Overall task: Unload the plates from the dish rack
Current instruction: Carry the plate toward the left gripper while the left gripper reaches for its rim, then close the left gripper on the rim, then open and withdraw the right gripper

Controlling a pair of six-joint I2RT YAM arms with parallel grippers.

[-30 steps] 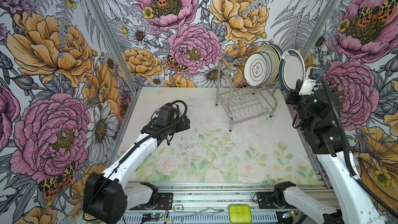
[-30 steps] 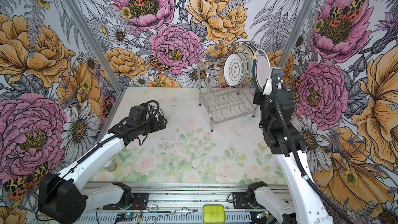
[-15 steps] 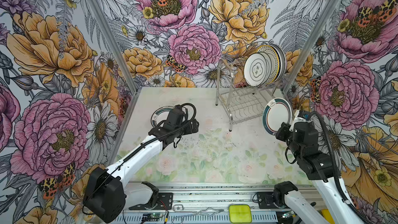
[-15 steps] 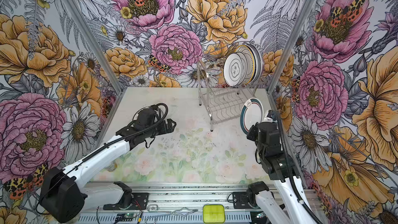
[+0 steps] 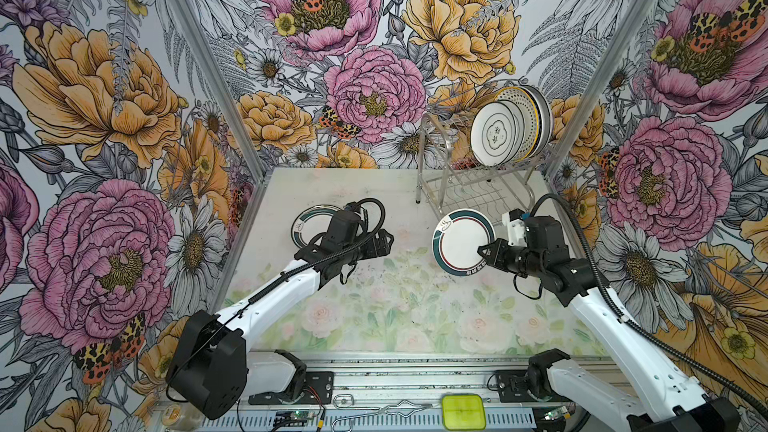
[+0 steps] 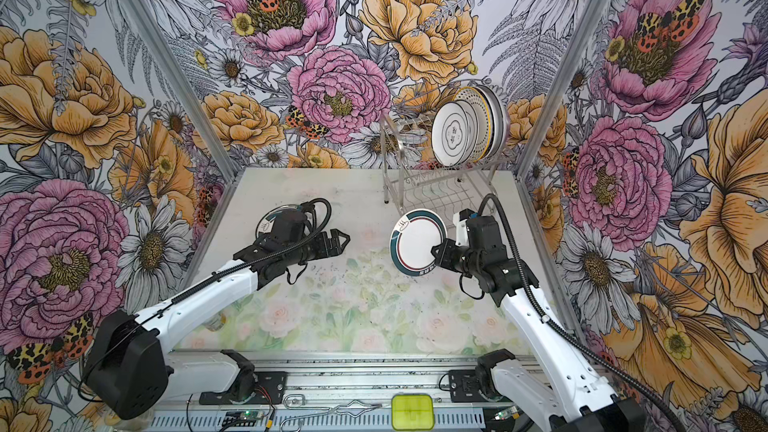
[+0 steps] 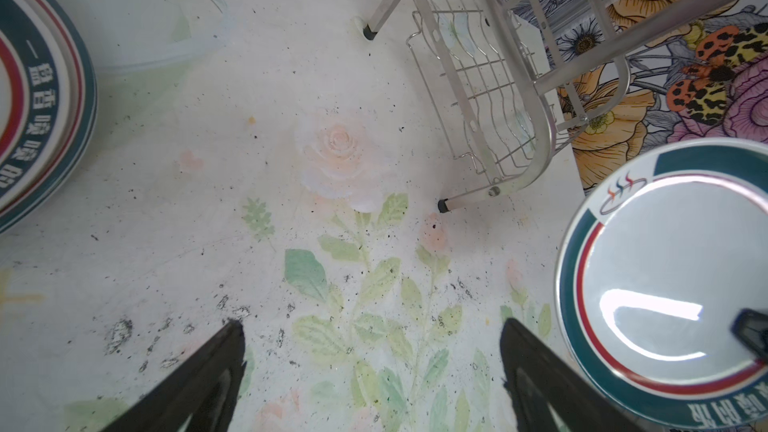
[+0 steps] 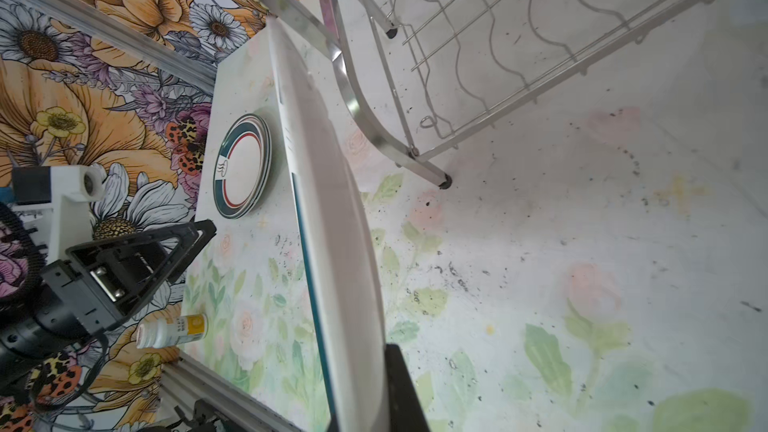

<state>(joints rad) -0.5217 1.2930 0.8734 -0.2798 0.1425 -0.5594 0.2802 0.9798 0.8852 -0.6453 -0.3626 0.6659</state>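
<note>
Teal-rimmed plate (image 5: 460,239) moved toward centre, right tool (image 5: 482,252) pinching its rim

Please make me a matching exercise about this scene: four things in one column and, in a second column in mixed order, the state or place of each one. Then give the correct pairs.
Column one
1. left gripper
2. right gripper
3. rack plates
4. stacked plates

Column two
A. lie flat on the table
B. shut on the rim of a green-rimmed plate
C. stand on edge on the upper level of the dish rack
D. open and empty

Pairs: 1-D, 2-B, 3-C, 4-A
</note>
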